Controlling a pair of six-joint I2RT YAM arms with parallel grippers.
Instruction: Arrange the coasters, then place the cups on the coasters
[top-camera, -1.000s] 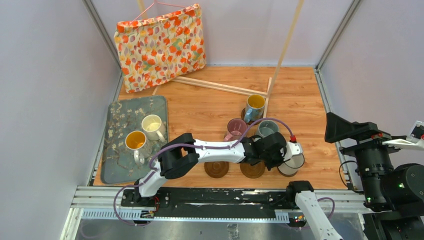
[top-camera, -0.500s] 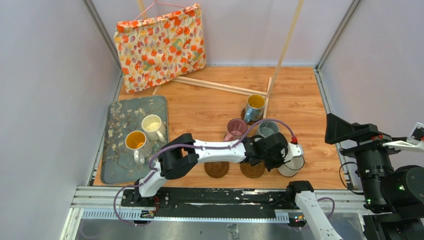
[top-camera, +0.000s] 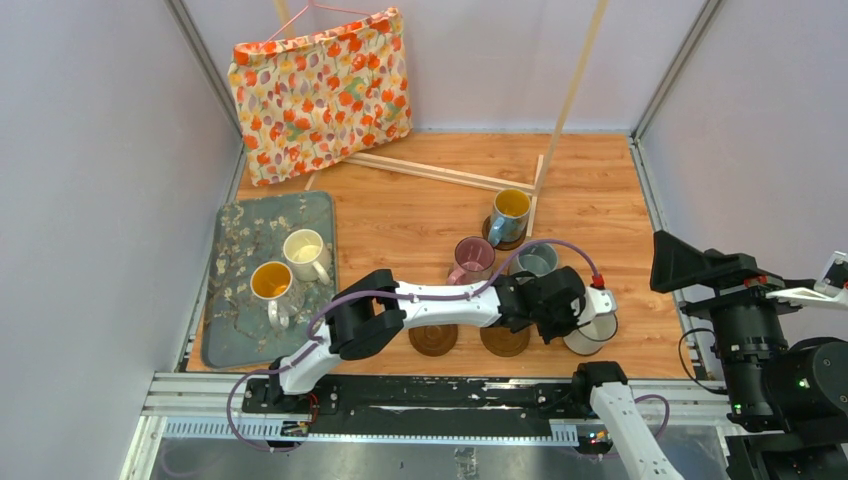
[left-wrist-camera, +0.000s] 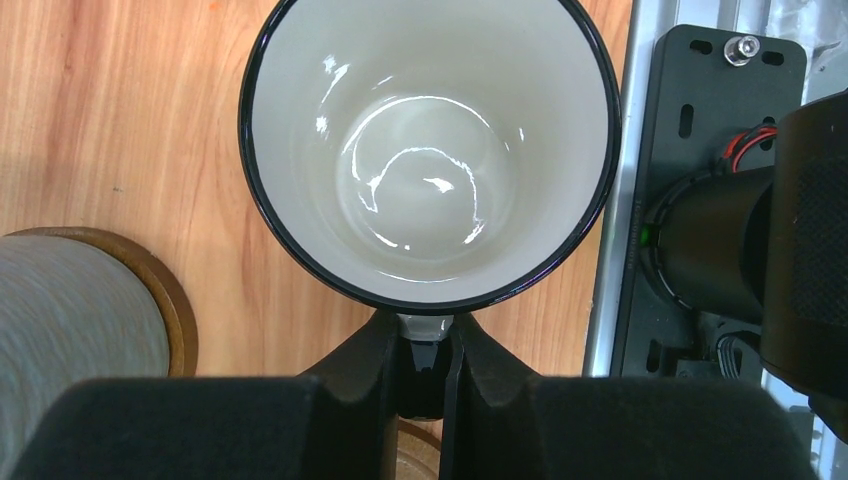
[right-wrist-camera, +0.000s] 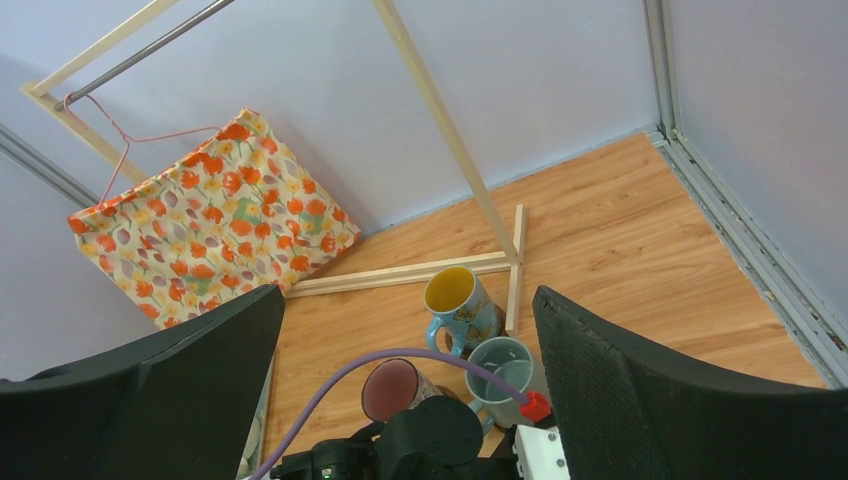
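Note:
My left gripper (left-wrist-camera: 428, 345) is shut on the handle of the white cup with a dark rim (left-wrist-camera: 430, 150), at the near right of the wooden floor (top-camera: 592, 330). Whether that cup rests on the wood or hangs above it, I cannot tell. Two bare coasters (top-camera: 433, 338) (top-camera: 505, 338) lie near the front edge. The blue cup (top-camera: 510, 212), pink cup (top-camera: 472, 258) and grey-blue cup (top-camera: 535, 260) stand on coasters behind. A cream cup (top-camera: 305, 250) and an orange-lined cup (top-camera: 272, 283) stand on the floral mat. My right gripper (right-wrist-camera: 408, 300) is open, high above, holding nothing.
The grey floral mat (top-camera: 240, 320) lies at the left. A flowered cloth bag (top-camera: 320, 90) hangs at the back on a wooden rack whose base bars (top-camera: 440, 172) lie on the floor. A metal rail (left-wrist-camera: 615, 300) runs right beside the white cup. The right arm's body (top-camera: 750, 320) stands off the right edge.
My left gripper has carried the white cup a little to the right, toward the rail. The right arm has barely moved.

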